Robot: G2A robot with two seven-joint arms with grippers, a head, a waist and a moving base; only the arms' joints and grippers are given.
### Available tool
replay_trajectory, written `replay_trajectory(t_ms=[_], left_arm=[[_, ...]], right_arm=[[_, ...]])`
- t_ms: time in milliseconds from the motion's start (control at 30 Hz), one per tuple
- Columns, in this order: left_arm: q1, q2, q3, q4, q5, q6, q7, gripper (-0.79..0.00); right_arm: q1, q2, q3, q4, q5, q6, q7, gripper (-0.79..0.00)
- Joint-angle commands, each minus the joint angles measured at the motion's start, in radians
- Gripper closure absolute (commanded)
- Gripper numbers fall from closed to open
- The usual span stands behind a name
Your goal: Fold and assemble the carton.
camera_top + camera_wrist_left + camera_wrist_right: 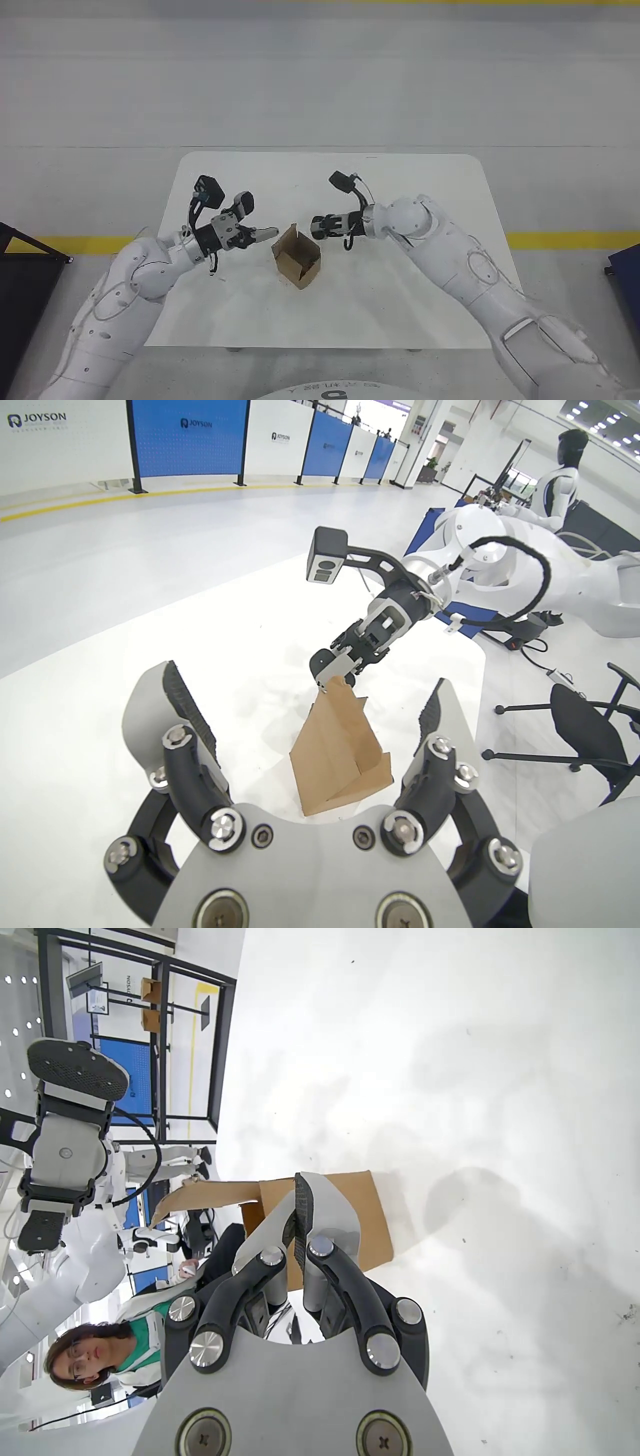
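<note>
A small brown carton (297, 256) stands partly folded near the middle of the white table (420, 290), with one flap (210, 1197) sticking out. My right gripper (318, 226) is shut on nothing, just beside the carton, and the left wrist view shows it behind the top corner (334, 680). In the right wrist view its fingers (302, 1208) are pressed together in front of the carton wall (372, 1220). My left gripper (262, 236) hovers just beside the carton on the other side. It is open (304, 680), with the carton (335, 755) in front of its pads, not touching them.
The table's far edge (480, 660) lies behind the right arm, with a black office chair (590, 720) on the floor past it. Bare table surface (420, 200) spreads around the carton on all sides.
</note>
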Motion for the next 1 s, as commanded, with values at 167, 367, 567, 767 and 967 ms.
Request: replay_trajectory(t_ms=[167,367,567,767,967], left_arm=[[-0.019,-0.003,0.012,0.018,-0.003,-0.004,-0.009,-0.785],[-0.037,0.004,0.044,-0.039,0.085,-0.052,-0.143,-0.785],[-0.053,0.003,0.083,-0.135,0.177,0.03,-0.254,-0.702],[-0.061,-0.002,0.13,-0.182,0.248,0.128,-0.345,-0.523],[-0.082,-0.007,0.168,-0.198,0.234,0.198,-0.465,-0.382]], right_arm=[[0.004,-0.006,0.018,0.025,0.033,-0.071,-0.039,0.0],[-0.05,0.018,0.086,-0.028,0.038,-0.115,-0.038,0.0],[-0.112,0.039,0.143,-0.071,0.035,-0.144,-0.039,0.0],[-0.167,0.057,0.196,-0.108,0.035,-0.174,-0.037,0.0],[-0.206,0.069,0.23,-0.14,0.025,-0.196,-0.035,0.0]])
